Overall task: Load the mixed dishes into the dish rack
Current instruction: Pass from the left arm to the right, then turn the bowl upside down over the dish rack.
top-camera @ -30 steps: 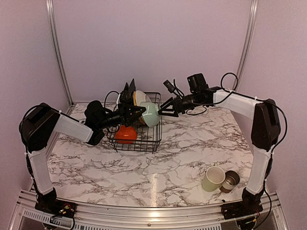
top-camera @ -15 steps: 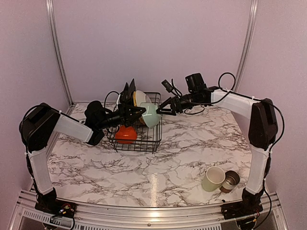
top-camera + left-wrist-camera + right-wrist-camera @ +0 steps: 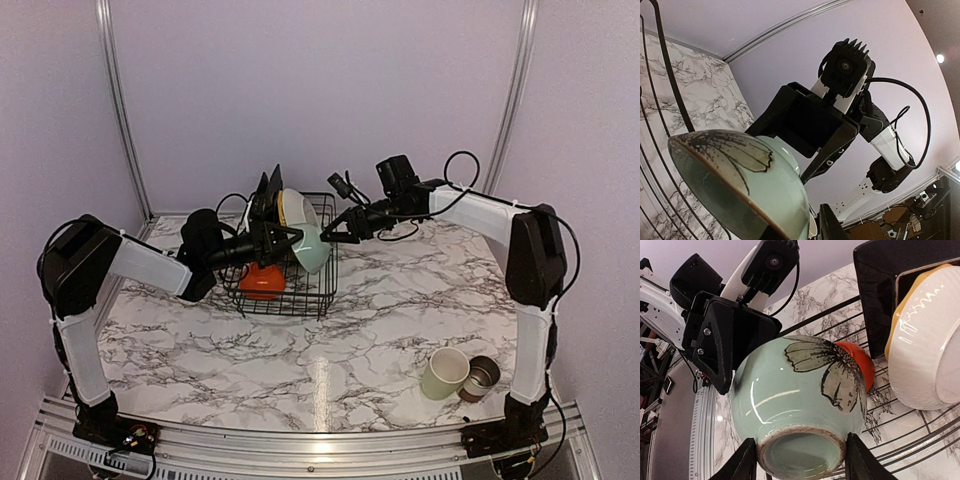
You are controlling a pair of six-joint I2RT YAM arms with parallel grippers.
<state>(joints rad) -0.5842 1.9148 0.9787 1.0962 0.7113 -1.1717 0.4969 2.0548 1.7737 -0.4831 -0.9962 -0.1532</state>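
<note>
The pale green bowl (image 3: 312,248) has sunk slightly toward the right rim of the dish rack (image 3: 300,300) in the past second, with the right claw (image 3: 335,232) pushed in closer. The left claw (image 3: 290,240) is opening at the bowl's rim. The right claw's fingers (image 3: 740,462) flank the bowl's foot; whether they grip cannot be told. Open tabletop (image 3: 380,320) lies to the right of the rack, with the mug (image 3: 443,373) and cup (image 3: 481,376) side by side.

You see pale-green bowl (image 3: 795,390), 1 grey-black flower print; orange-red dish (image 3: 262,280); black wire rack (image 3: 300,300); white grey-veined marble table (image 3: 400,310).
</note>
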